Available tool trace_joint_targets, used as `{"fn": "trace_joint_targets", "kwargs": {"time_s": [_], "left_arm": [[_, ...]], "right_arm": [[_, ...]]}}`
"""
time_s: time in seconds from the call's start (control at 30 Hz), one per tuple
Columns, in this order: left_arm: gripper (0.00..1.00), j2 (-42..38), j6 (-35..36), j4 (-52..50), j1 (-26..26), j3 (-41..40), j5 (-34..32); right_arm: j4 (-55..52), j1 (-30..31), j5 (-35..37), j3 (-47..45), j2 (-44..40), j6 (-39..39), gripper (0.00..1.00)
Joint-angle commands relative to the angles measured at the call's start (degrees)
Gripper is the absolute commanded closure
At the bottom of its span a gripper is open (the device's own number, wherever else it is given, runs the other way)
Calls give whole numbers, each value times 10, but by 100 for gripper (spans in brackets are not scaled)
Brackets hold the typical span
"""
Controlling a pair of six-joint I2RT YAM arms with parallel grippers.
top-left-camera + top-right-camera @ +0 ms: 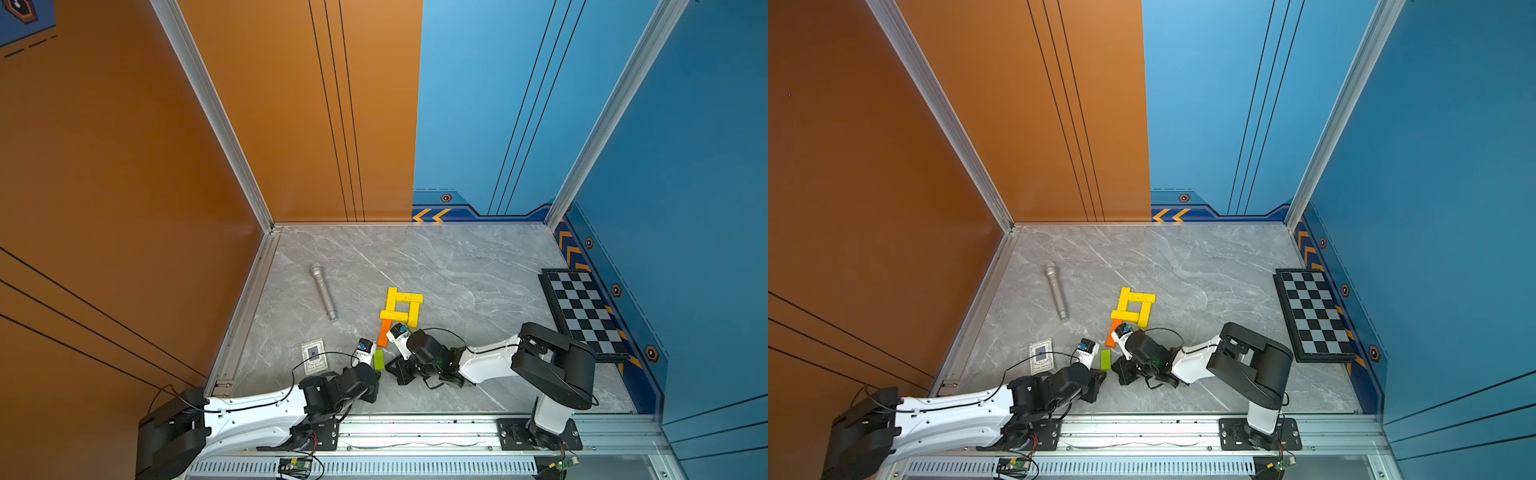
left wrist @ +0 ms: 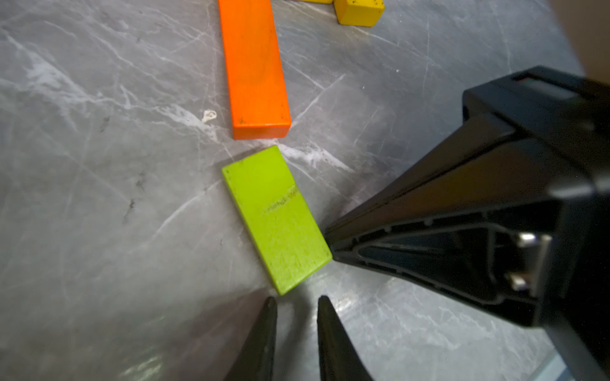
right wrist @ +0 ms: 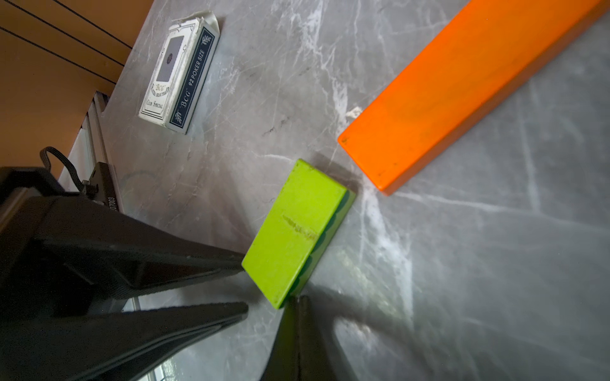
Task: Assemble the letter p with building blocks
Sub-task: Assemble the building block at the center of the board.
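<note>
Nearest me, the left gripper point(image 2: 297, 301) sat low over the table point(image 2: 99, 231). Its tips were slightly apart with nothing between them, right at the short end of the green block point(image 2: 277, 217). In the right wrist view one left finger point(image 3: 198, 260) touched that block's corner. The right gripper point(image 3: 297, 305) was pressed together and empty, its tip against the green block's long side near the same end.

The green block lay flat, skewed, with a small gap to the orange block point(image 2: 254, 66), so the two were not touching and not in line. The orange block lay flat too, and its far end reached the near corner of the yellow blocks point(image 1: 409, 297). I couldn't tell if they touched there. The four yellow blocks made a square loop with overlapping ends.

A card box point(image 3: 180, 72) lay off toward the orange wall. Farther back was a grey metal cylinder point(image 1: 323, 296), lying down and well apart from the blocks. A chequered board point(image 1: 584, 311) sat by the blue wall.
</note>
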Motion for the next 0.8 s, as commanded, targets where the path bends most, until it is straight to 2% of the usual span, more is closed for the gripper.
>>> {"fn": "trace_joint_targets", "kwargs": {"time_s": [0.0,0.23,0.77], "left_arm": [[75,-23,-4,-55,-2,-7,-16],[74,-70,-6,-75,1,-18,-32],[74,-36,0,-67,7,-9,-31]], "right_arm": [[-26,1,-5,-1,17,9,100],[-25,0,-3,2,20,9,100],[-23,-3,-6,4,25,10,100]]}}
